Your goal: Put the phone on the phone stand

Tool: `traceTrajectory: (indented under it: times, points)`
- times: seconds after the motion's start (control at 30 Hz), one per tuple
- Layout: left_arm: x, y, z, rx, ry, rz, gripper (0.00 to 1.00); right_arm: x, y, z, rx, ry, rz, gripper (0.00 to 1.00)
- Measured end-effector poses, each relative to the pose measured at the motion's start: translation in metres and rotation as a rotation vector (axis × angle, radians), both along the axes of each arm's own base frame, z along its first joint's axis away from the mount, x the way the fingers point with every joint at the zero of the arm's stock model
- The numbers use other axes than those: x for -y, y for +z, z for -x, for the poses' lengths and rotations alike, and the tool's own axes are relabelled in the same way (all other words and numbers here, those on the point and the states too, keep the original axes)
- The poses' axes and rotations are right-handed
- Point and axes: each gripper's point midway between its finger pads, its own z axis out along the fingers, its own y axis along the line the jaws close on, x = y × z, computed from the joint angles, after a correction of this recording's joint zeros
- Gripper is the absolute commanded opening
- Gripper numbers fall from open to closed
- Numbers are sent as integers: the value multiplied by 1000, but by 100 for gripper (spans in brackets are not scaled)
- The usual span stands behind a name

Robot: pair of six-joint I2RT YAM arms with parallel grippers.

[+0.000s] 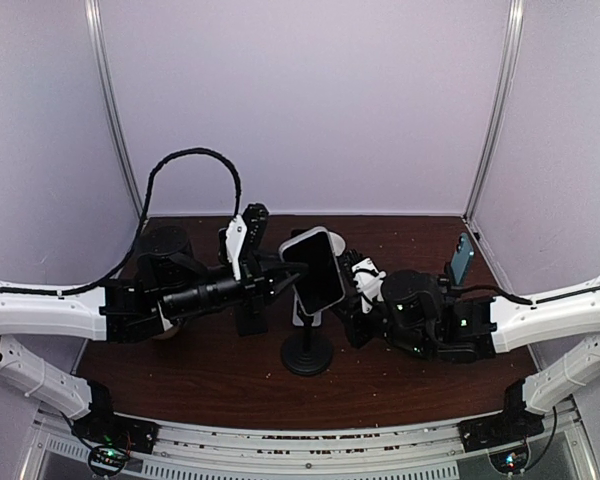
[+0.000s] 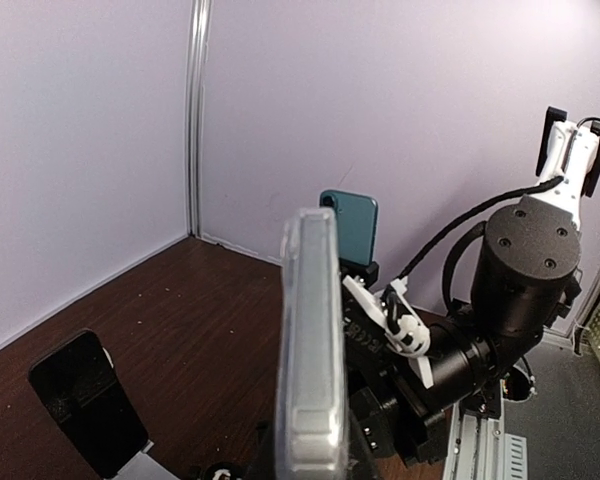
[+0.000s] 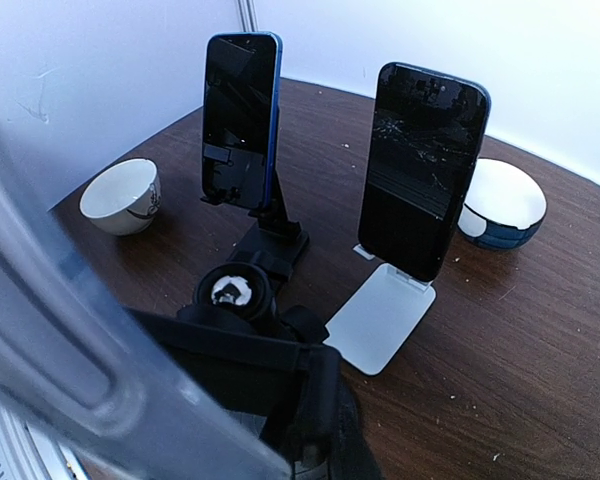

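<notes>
Here's the phone (image 1: 318, 270) leaning over the head of the black round-footed phone stand (image 1: 307, 352) in the middle of the bench (image 1: 210, 370), with the left tool (image 1: 285, 268) pinched narrow on its left edge; the right tool (image 1: 352, 285) is narrow too and tight against the other side, but I can't tell whether it has a hold. It's a stiff slab with a glass face and a slick clear case, fairly light I'd judge, so take the long edges, never the screen. The bench is dark wood, pale walls (image 1: 310, 100) close in on three sides, and a blue phone (image 3: 240, 110) is propped on its own stand nearby

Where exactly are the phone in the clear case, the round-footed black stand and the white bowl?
phone in the clear case (image 1: 318, 270): top view, dark face.
round-footed black stand (image 1: 306, 355): top view, round foot.
white bowl (image 3: 120, 192): right wrist view, inside.
</notes>
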Motion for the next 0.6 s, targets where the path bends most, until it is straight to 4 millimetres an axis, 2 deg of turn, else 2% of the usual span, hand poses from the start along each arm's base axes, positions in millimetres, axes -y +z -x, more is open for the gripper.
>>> traceTrajectory:
  times: [0.27,0.6]
  points:
    - [-5,-5,8,79,-16,62,0,-4,0,4,27,47,18,0]
    - [11,2,2,225,-69,62,0,3,6,-11,67,4,8,0]
